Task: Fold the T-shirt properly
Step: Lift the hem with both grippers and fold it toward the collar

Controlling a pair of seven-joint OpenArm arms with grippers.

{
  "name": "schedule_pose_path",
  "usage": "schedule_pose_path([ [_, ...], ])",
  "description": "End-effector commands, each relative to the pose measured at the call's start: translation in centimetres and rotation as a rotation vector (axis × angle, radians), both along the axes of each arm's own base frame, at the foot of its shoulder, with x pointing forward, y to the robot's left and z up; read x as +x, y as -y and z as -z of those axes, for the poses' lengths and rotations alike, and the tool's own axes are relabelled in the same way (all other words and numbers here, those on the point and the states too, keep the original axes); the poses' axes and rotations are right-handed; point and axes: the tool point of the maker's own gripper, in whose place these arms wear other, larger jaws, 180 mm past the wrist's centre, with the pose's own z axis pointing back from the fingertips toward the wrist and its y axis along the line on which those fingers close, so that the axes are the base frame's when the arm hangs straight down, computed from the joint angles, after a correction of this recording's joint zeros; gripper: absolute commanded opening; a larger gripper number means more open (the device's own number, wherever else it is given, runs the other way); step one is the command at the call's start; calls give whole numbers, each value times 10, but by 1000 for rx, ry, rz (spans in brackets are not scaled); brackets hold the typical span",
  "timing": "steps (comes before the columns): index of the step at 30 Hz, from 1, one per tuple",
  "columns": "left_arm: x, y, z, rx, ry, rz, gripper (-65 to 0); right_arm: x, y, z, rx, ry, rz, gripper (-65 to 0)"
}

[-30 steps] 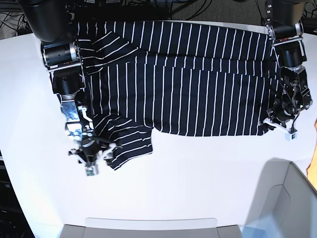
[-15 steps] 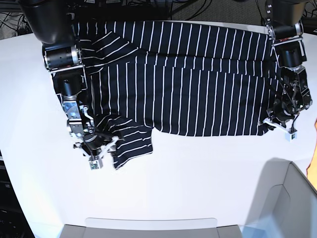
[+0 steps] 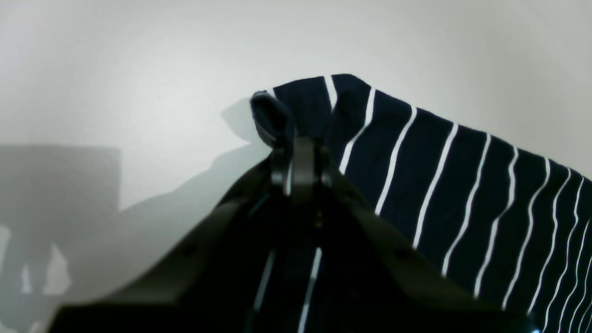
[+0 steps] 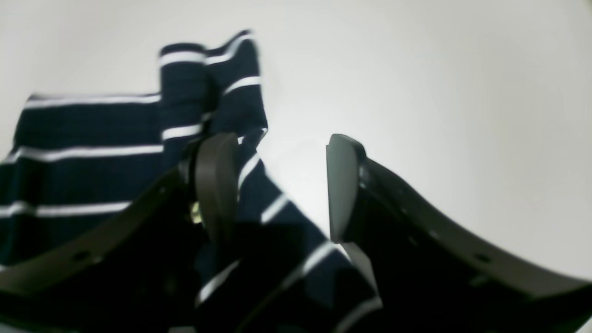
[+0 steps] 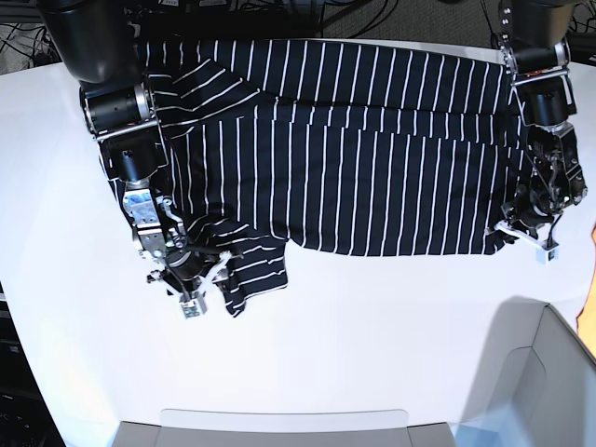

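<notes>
Closest to me in the base view, my right gripper [image 5: 197,289] sits over the sleeve of the T-shirt [image 5: 354,149], at the near left edge of the cloth. Its jaws are spread wide; in the right wrist view one pad [image 4: 216,185] rests on the striped sleeve and the other stands over bare table [image 5: 335,345], so nothing is grasped there. A little farther, on the other side, my left gripper [image 5: 523,223] is clenched on the near hem corner of the shirt; the left wrist view shows a small fold of fabric bulging just past the closed tips. The shirt itself lies spread flat across the far half of the white table, with the collar side to the left.

I think the risk is on the right side. If these jaws close where they are, they may catch only the thin edge of the sleeve, or nothing, and then the sleeve slips out during the fold. Also, the left arm holds only a small pinch, so a strong pull could free it.

Compared with a second ago, the right gripper has moved slightly toward the shirt's middle, and the sleeve is bunched narrower. The left gripper has not changed.
</notes>
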Motion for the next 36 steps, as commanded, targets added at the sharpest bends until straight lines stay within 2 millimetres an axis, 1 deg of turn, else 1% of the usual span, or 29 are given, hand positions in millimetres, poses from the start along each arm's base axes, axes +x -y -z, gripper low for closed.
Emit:
schedule_pose_path([
  [1, 14, -9, -21, 18, 60, -8, -650, 11, -7, -15, -19, 33, -37, -346],
  [5, 15, -4, -19, 7, 60, -5, -650, 6, -15, -9, -52, 20, -82, -347],
  [6, 15, -3, -18, 6, 59, -4, -650, 5, -15, -8, -54, 19, -82, -359],
  [7, 15, -2, -18, 4, 59, -4, -650, 5, -16, -8, -53, 18, -85, -385],
  [8, 15, -1, -17, 1, 59, -3, -650, 5, -16, -8, -54, 17, -84, -431],
  [10, 15, 1, -17, -2, 59, -2, -650, 3, -14, -5, -62, -8, -79, -550],
  [11, 15, 1, -17, -2, 59, -2, -650, 5, -13, -6, -64, -7, -76, -608],
  [12, 15, 1, -17, -2, 59, -2, -650, 9, -11, -11, -67, 0, -73, -650],
  [15, 16, 1, -17, -3, 60, -2, -650, 15, -10, -18, -73, 10, -73, -650],
  [16, 16, 1, -17, -3, 60, -2, -650, 16, -5, -20, -79, 14, -69, -650],
  [18, 16, 1, -17, -3, 62, -2, -650, 20, -4, -26, -78, 30, -68, -650],
  [22, 17, 0, -19, -3, 62, -3, -650, 32, -1, -58, -45, 113, -68, -650],
  [23, 19, 0, -24, 3, 74, 2, -650, 33, 1, -64, -27, 119, -60, -650],
  [25, 26, 2, -37, 21, 111, 18, -650, 33, 12, -72, -10, 92, -38, -650],
  [26, 29, 3, -44, 29, 129, 25, -650, 33, 14, -76, 5, 84, -31, -650],
  [28, 31, 5, -50, 38, 146, 34, -650, 33, 15, -86, 22, 85, -32, -650],
  [30, 28, 4, -48, 43, 136, 40, -650, 33, 16, -92, 22, 92, -40, -650],
  [32, 25, 5, -47, 42, 120, 46, -650, 28, 13, -91, 20, 86, -50, -650],
  [35, 24, 5, -46, 42, 111, 48, -650, 21, 15, -94, 7, 95, -66, -650],
  [36, 23, 5, -45, 42, 110, 48, -650, 19, 11, -95, 9, 98, -76, -650],
])
